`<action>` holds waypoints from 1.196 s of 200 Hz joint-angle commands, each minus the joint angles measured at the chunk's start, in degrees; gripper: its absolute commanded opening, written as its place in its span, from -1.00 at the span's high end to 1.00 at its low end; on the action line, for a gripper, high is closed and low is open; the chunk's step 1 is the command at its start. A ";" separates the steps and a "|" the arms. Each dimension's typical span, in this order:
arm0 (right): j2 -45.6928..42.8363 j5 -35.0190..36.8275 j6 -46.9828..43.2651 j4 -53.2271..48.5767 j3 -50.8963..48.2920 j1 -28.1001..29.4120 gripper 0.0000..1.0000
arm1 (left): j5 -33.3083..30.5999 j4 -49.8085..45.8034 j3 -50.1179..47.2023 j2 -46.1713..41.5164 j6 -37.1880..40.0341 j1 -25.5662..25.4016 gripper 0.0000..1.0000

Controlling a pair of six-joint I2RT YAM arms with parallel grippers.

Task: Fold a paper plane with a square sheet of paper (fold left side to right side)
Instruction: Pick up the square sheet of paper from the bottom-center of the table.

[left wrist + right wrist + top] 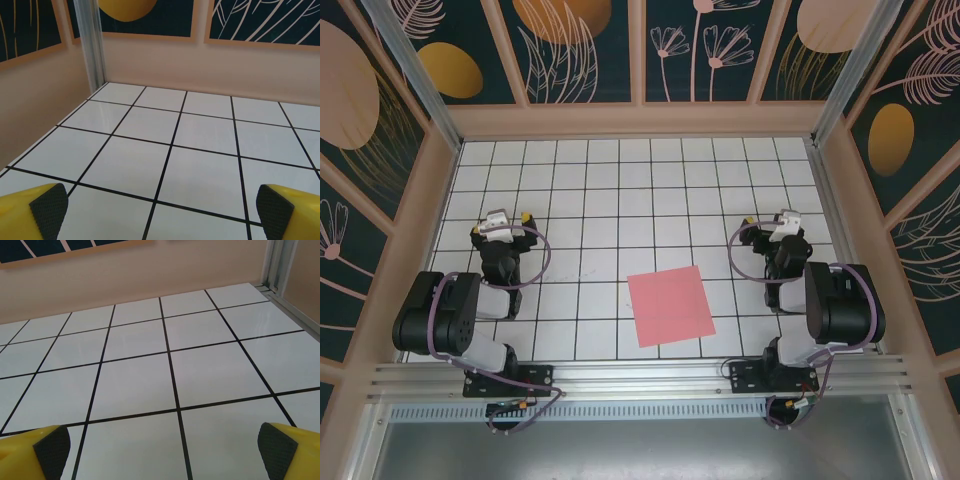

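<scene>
The square sheet of paper [670, 306], salmon pink and flat, lies near the front edge of the white grid table, between the two arms and a little right of centre. My left gripper [505, 222] rests at the left, well away from the sheet. Seen from the left wrist, that gripper [162, 210] stands open, with yellow fingertips [35, 212] spread wide over bare tiles. At the right, my right gripper [775, 223] is beside and beyond the sheet. The right wrist view has it [165, 450] open too, nothing between its fingertips [280, 450].
Pink walls with dark floral panels [585, 50] enclose the table on three sides. A metal post [92, 42] stands in the far left corner, another [275, 262] in the far right corner. An aluminium rail [640, 378] runs along the near edge.
</scene>
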 commanded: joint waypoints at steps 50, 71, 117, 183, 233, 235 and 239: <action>0.62 -1.28 -0.70 3.35 1.07 0.27 -0.98 | 0.84 3.10 0.05 0.30 0.58 -0.07 -0.97; 0.62 -1.39 -0.55 3.34 1.03 0.13 -0.98 | 0.84 3.10 0.06 0.35 0.58 -0.07 -0.97; 0.59 -1.49 -0.53 3.34 1.08 0.04 -0.98 | 0.92 3.43 -0.16 0.21 0.61 -0.07 -0.97; -9.47 2.50 2.20 -17.23 8.12 -0.04 -0.97 | 7.07 -17.24 3.27 -16.96 -0.19 -0.40 -0.97; -24.55 0.18 17.10 -53.76 18.32 2.18 -0.98 | 20.96 -33.10 9.41 -27.66 -11.79 -8.70 -0.97; -24.94 -0.03 17.67 -55.17 18.62 2.40 -0.98 | 21.11 -34.09 9.86 -27.96 -11.56 -9.59 -0.97; -25.65 -0.46 19.00 -57.72 19.16 2.83 -0.98 | 21.33 -36.62 10.59 -28.49 -11.17 -10.98 -0.97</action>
